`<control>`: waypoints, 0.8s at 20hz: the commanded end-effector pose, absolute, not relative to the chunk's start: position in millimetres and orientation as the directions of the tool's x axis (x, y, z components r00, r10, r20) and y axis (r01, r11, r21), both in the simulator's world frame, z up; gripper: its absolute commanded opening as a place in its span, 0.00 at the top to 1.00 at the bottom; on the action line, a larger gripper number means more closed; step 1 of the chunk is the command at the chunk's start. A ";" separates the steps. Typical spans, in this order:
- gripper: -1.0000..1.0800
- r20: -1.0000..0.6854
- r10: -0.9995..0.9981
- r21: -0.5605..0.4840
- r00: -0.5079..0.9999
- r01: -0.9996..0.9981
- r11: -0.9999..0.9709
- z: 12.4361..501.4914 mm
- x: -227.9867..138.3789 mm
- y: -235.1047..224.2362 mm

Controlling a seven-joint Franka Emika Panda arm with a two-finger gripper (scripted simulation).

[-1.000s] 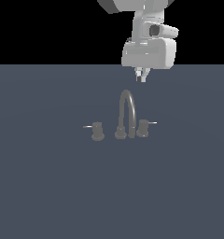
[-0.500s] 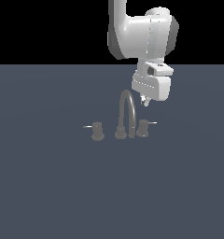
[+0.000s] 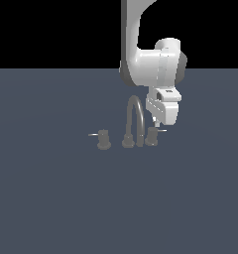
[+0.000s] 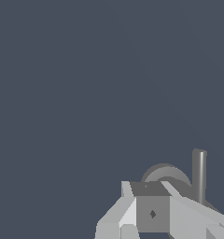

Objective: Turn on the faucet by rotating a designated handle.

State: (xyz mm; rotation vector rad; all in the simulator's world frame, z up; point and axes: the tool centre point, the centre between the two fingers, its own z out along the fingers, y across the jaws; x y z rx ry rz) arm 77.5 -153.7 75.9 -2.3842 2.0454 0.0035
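Note:
The faucet [image 3: 135, 117] is a small dull-grey set with an arched gooseneck spout standing on the flat grey floor. The handle [image 3: 151, 137] is the stubby knob close to the spout on the exterior view's right, with a thin pale lever pin [image 3: 162, 131] pointing right. Its twin knob [image 3: 104, 140] sits farther off on the left. My gripper [image 3: 155, 124] hangs just above the handle, fingers together and holding nothing. In the wrist view the gripper [image 4: 149, 191] sits right by the handle's round top [image 4: 166, 173], with the pin [image 4: 199, 172] beside it.
The spout's round base [image 3: 127, 143] stands between the two knobs. The white arm [image 3: 141, 54] rises behind the faucet. The flat grey floor [image 3: 51, 198] stretches all around.
The arm has come down and forward from above the faucet. The gripper has dropped from well over the spout to just above the knob near the spout.

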 end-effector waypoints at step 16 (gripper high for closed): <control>1.00 0.000 -0.993 0.000 0.122 -0.993 -0.122 63.2 56.5 -173.4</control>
